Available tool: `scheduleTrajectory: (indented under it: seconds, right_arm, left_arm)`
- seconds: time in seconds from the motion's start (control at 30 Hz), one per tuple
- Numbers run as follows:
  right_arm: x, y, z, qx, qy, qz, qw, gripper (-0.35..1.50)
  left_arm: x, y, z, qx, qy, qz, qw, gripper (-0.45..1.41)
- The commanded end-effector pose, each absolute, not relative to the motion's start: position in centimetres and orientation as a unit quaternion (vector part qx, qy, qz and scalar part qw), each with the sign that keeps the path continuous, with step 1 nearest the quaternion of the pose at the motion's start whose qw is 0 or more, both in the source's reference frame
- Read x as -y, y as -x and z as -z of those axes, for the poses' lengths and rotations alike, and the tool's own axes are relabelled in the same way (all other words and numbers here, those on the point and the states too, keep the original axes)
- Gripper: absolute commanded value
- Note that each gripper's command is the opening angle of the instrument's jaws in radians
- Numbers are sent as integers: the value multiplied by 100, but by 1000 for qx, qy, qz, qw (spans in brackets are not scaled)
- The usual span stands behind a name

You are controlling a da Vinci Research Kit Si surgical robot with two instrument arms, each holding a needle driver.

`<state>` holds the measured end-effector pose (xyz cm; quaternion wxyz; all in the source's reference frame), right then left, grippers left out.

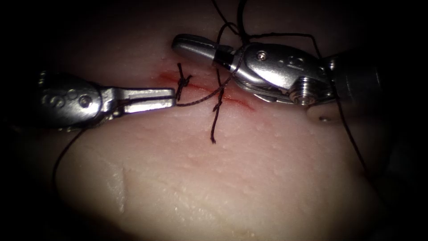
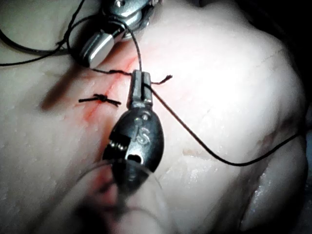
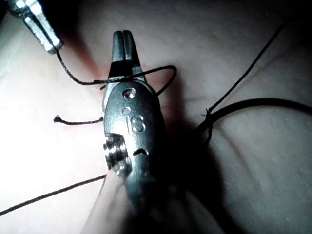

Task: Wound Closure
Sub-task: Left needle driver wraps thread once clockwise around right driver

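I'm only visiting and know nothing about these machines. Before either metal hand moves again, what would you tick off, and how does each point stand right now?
1. Left hand grips the thread: ok, shut on it beside the cut.
2. Right hand closed: ok; thread is looped round it near the base of its jaws; whether it grips thread, cannot tell.
3. Finished knot sits on the cut: ok.
4. Second stitch tied down: cannot tell; its tail hangs loose.
5. Needle's place: cannot tell.
6. Tissue edges together: ok, only a thin red line.
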<state>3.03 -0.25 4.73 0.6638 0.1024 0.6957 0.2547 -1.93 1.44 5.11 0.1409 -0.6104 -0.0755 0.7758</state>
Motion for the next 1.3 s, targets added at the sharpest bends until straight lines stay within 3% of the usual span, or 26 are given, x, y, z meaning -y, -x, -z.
scheduleTrajectory:
  seconds: [0.03, 0.53, 0.93, 1.3]
  right_arm:
    - [30, -308, -476, -697, -103, -256, 662, -35]
    - [17, -308, -481, -756, -197, -184, 596, -35]
    - [10, -296, -477, -733, -297, -76, 607, -35]
    - [23, -310, -460, -681, -365, 46, 633, -35]
  left_arm:
    - [-136, 199, -516, 77, 610, -776, 142, -45]
    - [-159, 215, -557, 79, 599, -782, 153, -45]
    - [-178, 206, -561, 86, 599, -781, 151, -45]
    - [-194, 215, -576, 89, 587, -791, 149, -45]
